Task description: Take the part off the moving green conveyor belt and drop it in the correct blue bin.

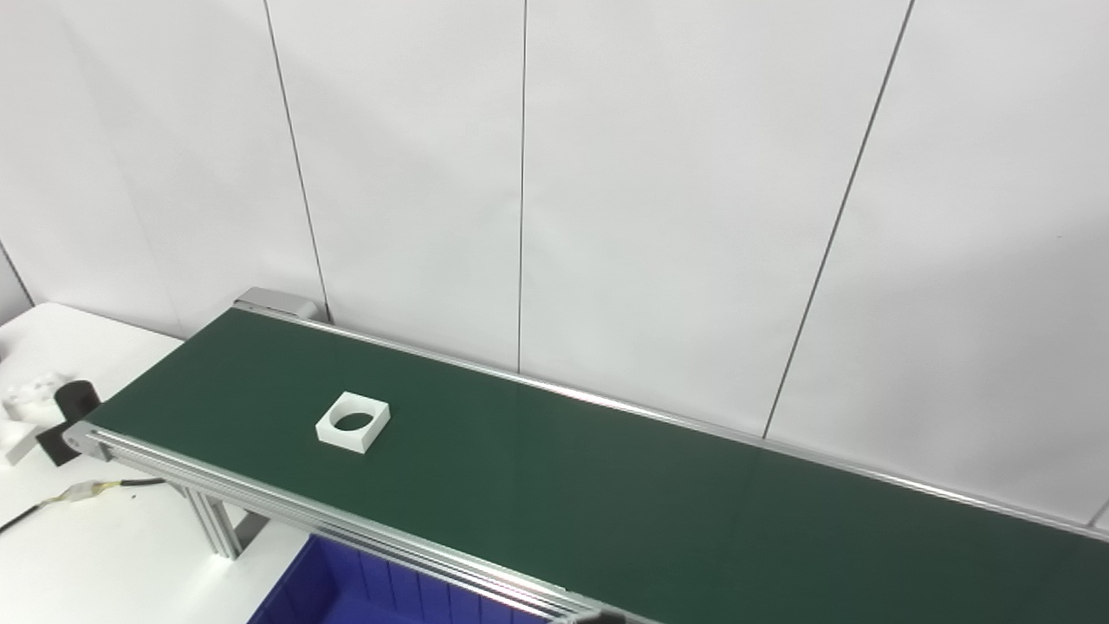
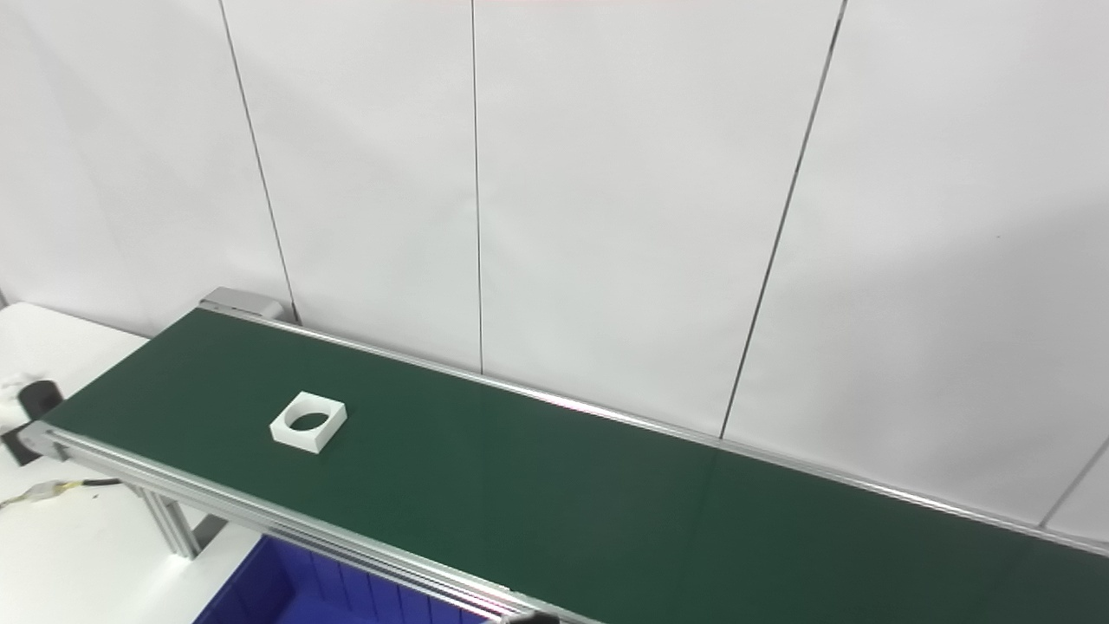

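White panels back our belt [image 1: 606,485], where the part [image 1: 353,422] lies unpicked, bin [image 1: 346,589] below. Neither hand shows, so we cannot tell their state; everything remains.

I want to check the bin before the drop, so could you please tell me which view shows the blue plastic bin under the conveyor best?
The left eye view: the blue plastic bin shows more of its ribbed inner wall below the conveyor frame. The right eye view shows a smaller corner of it, cut off by the bottom edge. Neither shows it whole.

White wall panels [image 1: 676,191] split by thin dark seams stand behind a white table [image 1: 104,555], evenly lit.
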Robot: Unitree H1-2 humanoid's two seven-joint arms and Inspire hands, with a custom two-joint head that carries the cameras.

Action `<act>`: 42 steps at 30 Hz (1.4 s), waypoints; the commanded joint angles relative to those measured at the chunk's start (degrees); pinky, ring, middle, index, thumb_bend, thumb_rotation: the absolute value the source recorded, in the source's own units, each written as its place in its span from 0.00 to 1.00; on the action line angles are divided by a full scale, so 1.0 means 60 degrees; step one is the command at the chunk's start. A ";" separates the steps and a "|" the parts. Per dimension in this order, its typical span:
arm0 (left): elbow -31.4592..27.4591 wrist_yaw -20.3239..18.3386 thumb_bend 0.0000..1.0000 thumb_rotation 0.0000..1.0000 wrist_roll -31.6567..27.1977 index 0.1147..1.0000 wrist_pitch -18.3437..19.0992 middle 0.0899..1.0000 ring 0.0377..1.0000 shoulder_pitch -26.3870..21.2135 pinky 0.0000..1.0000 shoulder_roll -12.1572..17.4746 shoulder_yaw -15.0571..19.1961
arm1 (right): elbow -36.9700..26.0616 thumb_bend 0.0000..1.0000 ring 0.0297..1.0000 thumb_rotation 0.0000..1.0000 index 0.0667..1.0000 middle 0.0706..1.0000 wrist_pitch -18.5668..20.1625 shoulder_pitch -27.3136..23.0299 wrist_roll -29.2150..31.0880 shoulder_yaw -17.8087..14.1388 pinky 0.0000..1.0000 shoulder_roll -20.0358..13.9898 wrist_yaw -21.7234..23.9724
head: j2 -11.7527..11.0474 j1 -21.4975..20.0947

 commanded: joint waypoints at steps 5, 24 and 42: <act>-0.1592 0.0478 0.94 0.22 0.0686 0.75 0.0558 0.73 0.74 -0.0250 0.70 0.0118 0.0142 | -0.0062 0.43 0.79 0.62 0.91 0.82 -0.0574 -0.0198 0.0054 -0.0060 0.71 -0.0048 0.0058 | 0.0004 0.0023; -0.3437 0.0815 0.86 0.24 0.0926 0.81 0.1872 0.77 0.75 -0.1805 0.73 0.0460 0.0660 | 0.0003 0.48 0.79 0.68 0.90 0.81 -0.0574 -0.0261 0.0075 -0.0131 0.71 -0.0021 0.0134 | 0.0060 0.0054; -0.3000 0.0465 0.82 0.15 0.2463 0.83 0.3377 0.84 0.83 -0.3342 0.83 0.2249 0.0772 | -0.0016 0.58 0.79 0.74 0.90 0.81 -0.0573 -0.0243 0.0070 -0.0124 0.70 0.0091 0.0072 | 0.0334 0.0103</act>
